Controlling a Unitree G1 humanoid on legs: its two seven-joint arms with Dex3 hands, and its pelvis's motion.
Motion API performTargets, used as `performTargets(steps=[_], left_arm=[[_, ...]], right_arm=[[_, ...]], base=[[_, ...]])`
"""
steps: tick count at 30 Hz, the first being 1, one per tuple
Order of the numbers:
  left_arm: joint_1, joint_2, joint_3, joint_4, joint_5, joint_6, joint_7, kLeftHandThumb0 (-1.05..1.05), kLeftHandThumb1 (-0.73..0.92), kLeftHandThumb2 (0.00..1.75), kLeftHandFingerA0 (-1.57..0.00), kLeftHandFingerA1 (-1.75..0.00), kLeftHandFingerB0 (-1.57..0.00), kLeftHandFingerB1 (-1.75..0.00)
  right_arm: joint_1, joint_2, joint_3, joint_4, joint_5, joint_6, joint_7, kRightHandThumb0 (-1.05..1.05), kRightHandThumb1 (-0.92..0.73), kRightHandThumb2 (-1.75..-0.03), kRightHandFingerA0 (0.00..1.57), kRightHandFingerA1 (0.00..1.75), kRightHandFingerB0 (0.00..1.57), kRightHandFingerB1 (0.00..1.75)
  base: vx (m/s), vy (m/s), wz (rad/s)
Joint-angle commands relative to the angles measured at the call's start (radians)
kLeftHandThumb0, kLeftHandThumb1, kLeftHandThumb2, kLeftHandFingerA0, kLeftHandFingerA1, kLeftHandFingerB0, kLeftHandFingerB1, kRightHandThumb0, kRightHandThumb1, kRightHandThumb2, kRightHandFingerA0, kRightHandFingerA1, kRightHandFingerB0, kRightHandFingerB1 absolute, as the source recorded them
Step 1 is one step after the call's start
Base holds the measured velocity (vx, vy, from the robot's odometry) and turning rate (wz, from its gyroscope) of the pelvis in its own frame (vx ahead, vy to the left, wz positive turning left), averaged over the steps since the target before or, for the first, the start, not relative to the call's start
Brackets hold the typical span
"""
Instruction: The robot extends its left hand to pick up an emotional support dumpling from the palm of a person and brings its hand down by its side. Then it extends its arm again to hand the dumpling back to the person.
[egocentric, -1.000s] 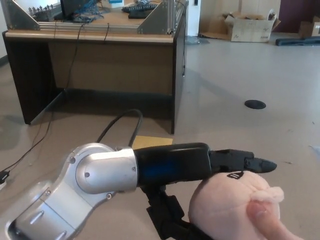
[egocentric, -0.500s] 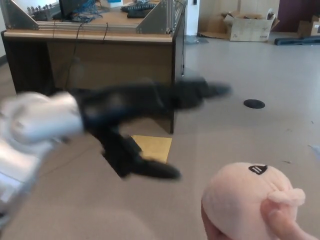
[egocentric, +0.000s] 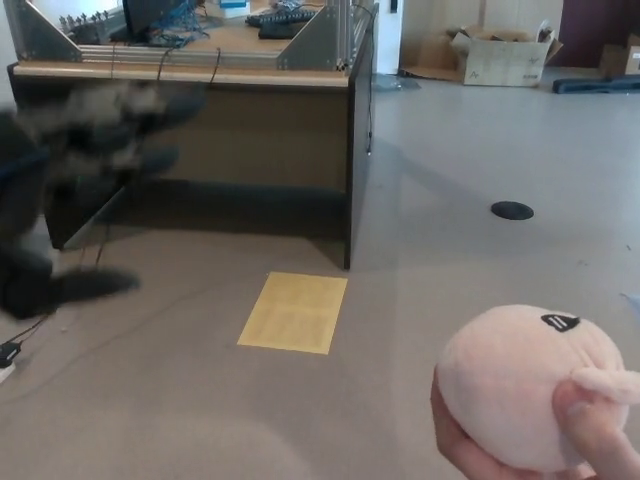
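Bottom right of head view: soft pale-pink round plush dumpling (egocentric: 525, 385), fuzzy fabric, w/ small black stitched mark near top; sits in person's hand (egocentric: 540, 450), thumb pressed over its front, fingers cupped under. No legible writing on mark, too small to read.

Far left edge: robot's left hand (egocentric: 70, 200), black, smeared by motion blur, well apart from dumpling. Holds nothing visible; fingers too blurred, can't tell how far spread. Right hand not seen.

Centre floor: flat yellow-tan rectangular sheet (egocentric: 294, 312), cardboard-like, matte, lying on smooth grey-beige floor (egocentric: 450, 260) just in front of desk corner. Faint lines on sheet, nothing readable.

Top: dark-brown panelled wooden desk (egocentric: 250, 130) w/ lighter wood top edge; grey metal angled brackets (egocentric: 325, 40) and aluminium frame on top, blue cables (egocentric: 160, 25) tangled there, black ones hanging down front panel. Black keyboard-like item (egocentric: 285, 18) on desktop.

Right mid: small black round disc (egocentric: 512, 210) flush w/ floor. Far back: open brown cardboard box (egocentric: 500, 55) against wall, flaps up; no label legible. Lower left: thin black cable (egocentric: 60, 310) trailing over floor to small white plug (egocentric: 6, 352) at edge.
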Motion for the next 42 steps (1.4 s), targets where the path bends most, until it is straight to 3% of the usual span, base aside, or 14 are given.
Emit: performTargets(steps=[1,7,8,11,12,14,17,18,22,23,26,31,32,42], left_arm=[[0.403,-0.139,0.057,0.111,0.045,-0.314,0.037,-0.76,0.44,0.59,-0.08,-0.32,0.0,-0.19],[0.599,-0.239,0.026,0.294,0.201,-0.568,0.212,-0.71,0.45,0.54,-0.11,-0.32,-0.04,-0.24],[0.626,-0.276,0.038,0.351,0.214,-0.616,0.265,-0.34,0.22,0.84,-0.03,-0.49,0.0,-0.47],[0.685,-0.401,0.106,0.558,0.223,-0.759,0.442,-0.31,0.35,0.92,-0.09,-0.51,-0.06,-0.49],[0.686,-0.422,0.122,0.603,0.224,-0.786,0.484,-0.56,0.58,0.58,-0.3,-0.37,-0.21,-0.29],[0.694,-0.438,0.14,0.657,0.249,-0.824,0.566,-0.6,0.49,0.76,-0.31,-0.46,-0.18,-0.39],[0.684,-0.421,0.143,0.736,0.26,-0.838,0.61,-0.58,0.49,0.73,-0.3,-0.44,-0.22,-0.39],[0.676,-0.412,0.141,0.758,0.26,-0.84,0.61,-0.5,0.58,0.58,-0.34,-0.37,-0.26,-0.3],[0.656,-0.357,0.091,0.83,0.312,-0.872,0.624,-0.65,0.48,0.74,-0.28,-0.44,-0.21,-0.38],[0.665,-0.339,0.067,0.841,0.341,-0.89,0.63,-0.58,0.56,0.57,-0.32,-0.37,-0.25,-0.29],[0.688,-0.329,0.048,0.856,0.359,-0.913,0.637,-0.6,0.56,0.57,-0.32,-0.38,-0.25,-0.29],[0.688,-0.32,0.033,0.886,0.358,-0.94,0.645,-0.58,0.56,0.57,-0.31,-0.37,-0.24,-0.29],[0.66,-0.317,0.019,0.912,0.367,-0.942,0.659,-0.62,0.48,0.73,-0.28,-0.46,-0.21,-0.38],[0.673,-0.302,-0.002,0.965,0.371,-0.994,0.692,-0.63,0.47,0.73,-0.27,-0.45,-0.21,-0.38]], right_arm=[[0.02,-0.007,-0.011,0.006,0.008,-0.013,-0.032,-0.26,-0.63,-0.59,0.79,0.57,0.65,0.47],[0.019,-0.014,-0.012,0.008,0.003,-0.019,-0.046,-0.27,-0.64,-0.59,0.78,0.55,0.66,0.47],[0.023,-0.017,-0.014,0.005,0.003,-0.022,-0.047,-0.26,-0.64,-0.59,0.81,0.61,0.68,0.48],[0.018,-0.021,-0.018,0.013,0.008,-0.03,-0.044,-0.26,-0.63,-0.59,0.8,0.56,0.68,0.48],[0.008,-0.022,-0.019,0.019,0.009,-0.027,-0.041,-0.26,-0.63,-0.59,0.78,0.55,0.68,0.48],[0.006,-0.017,-0.016,0.014,0.007,-0.009,-0.039,-0.27,-0.64,-0.59,0.79,0.59,0.67,0.47],[0.009,-0.014,-0.014,0.016,0.004,-0.009,-0.045,-0.28,-0.64,-0.59,0.78,0.55,0.66,0.47],[0.009,-0.011,-0.015,0.019,0.004,-0.011,-0.048,-0.27,-0.64,-0.59,0.8,0.55,0.67,0.47],[0.015,-0.007,-0.019,0.027,0.008,-0.021,-0.062,-0.27,-0.63,-0.59,0.82,0.57,0.68,0.48],[0.036,-0.005,-0.019,0.02,0.007,-0.025,-0.068,-0.27,-0.63,-0.59,0.81,0.56,0.67,0.48],[0.07,-0.004,-0.018,0.01,0.009,-0.036,-0.066,-0.26,-0.64,-0.59,0.78,0.55,0.67,0.48],[0.078,-0.004,-0.015,0.014,0.005,-0.045,-0.067,-0.26,-0.64,-0.59,0.78,0.55,0.67,0.48],[0.058,-0.009,-0.018,0.019,0.005,-0.033,-0.069,-0.26,-0.63,-0.59,0.8,0.58,0.69,0.48],[0.072,-0.001,-0.018,0.024,0.01,-0.042,-0.062,-0.25,-0.63,-0.59,0.8,0.58,0.68,0.48]], base=[[0.0,0.0,0.0],[0.0,0.0,0.0],[0.0,0.0,0.0],[0.0,0.0,0.0],[0.0,0.0,0.0],[0.0,0.0,0.0],[0.0,0.0,0.0],[0.0,0.0,0.0],[0.0,0.0,0.0],[0.0,0.0,0.0],[0.0,0.0,0.0],[0.0,0.0,0.0],[0.0,0.0,0.0],[0.0,0.0,0.0]])
